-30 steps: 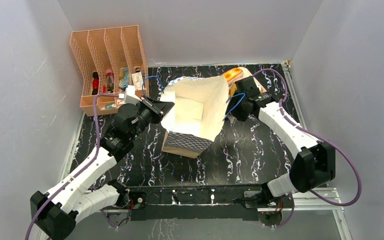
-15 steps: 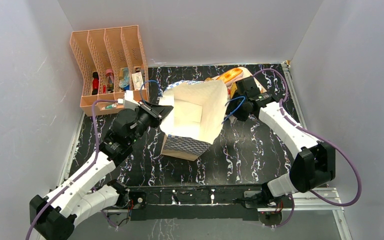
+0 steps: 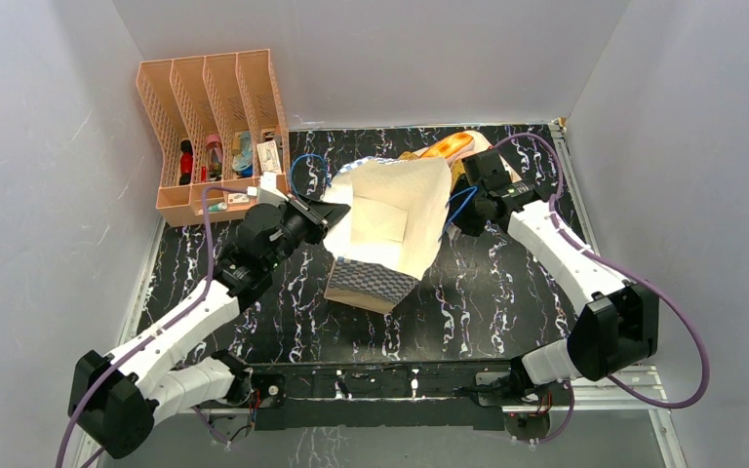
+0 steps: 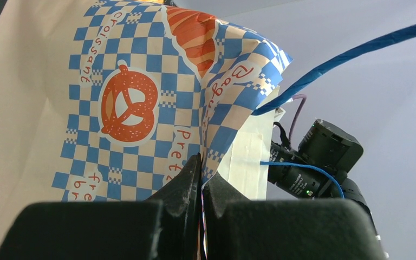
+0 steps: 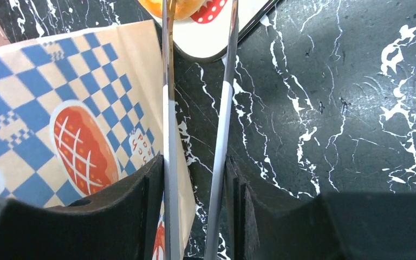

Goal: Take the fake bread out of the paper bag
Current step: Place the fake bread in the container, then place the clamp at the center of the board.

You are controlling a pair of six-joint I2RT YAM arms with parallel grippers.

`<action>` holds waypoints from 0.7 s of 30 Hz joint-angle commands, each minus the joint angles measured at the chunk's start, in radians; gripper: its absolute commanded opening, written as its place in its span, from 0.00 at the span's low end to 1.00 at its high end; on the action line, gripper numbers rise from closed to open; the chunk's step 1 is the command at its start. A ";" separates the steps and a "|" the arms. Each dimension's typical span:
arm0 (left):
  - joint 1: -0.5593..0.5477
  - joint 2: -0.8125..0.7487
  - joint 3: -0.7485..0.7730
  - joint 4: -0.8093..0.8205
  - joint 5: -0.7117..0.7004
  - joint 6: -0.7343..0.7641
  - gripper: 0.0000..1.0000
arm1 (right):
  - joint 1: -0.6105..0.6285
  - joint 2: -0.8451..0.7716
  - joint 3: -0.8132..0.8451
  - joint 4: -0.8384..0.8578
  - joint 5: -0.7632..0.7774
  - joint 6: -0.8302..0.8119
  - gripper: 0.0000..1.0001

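The left gripper is clamped fully together on the left rim of the tall brown kraft paper bag with a blue-and-white checkered band. Its black fingertips pinch the printed paper. The right gripper hangs just outside the bag's right wall, jaws partly apart. Black marbled tabletop shows through the gap. The bag's kraft edge runs along its left finger, but I cannot tell whether paper lies between the jaws.

The bag leans with its mouth open, showing white lining and a square fold. More tabletop stretches in front of the bag. A peach plastic file rack stands behind and left of the bag, with a gap between them.

A long orange-glazed toy loaf lies on a white rounded tray just behind the bag's far right corner, and the right wrist view cuts it off.
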 commanded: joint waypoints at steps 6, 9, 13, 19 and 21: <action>0.002 0.077 0.063 0.136 0.008 -0.010 0.00 | -0.003 -0.094 -0.009 0.066 -0.109 0.031 0.40; 0.003 0.095 0.070 0.138 -0.006 -0.002 0.00 | -0.003 -0.119 -0.029 0.066 -0.144 0.046 0.39; 0.005 0.096 0.053 0.165 -0.036 -0.005 0.00 | -0.003 -0.152 -0.055 0.046 -0.165 0.053 0.39; 0.008 0.100 0.020 0.211 -0.061 -0.031 0.00 | -0.003 -0.180 -0.066 0.008 -0.162 0.051 0.39; 0.007 0.108 0.014 0.229 -0.065 -0.040 0.00 | -0.004 -0.183 -0.058 -0.006 -0.161 0.048 0.39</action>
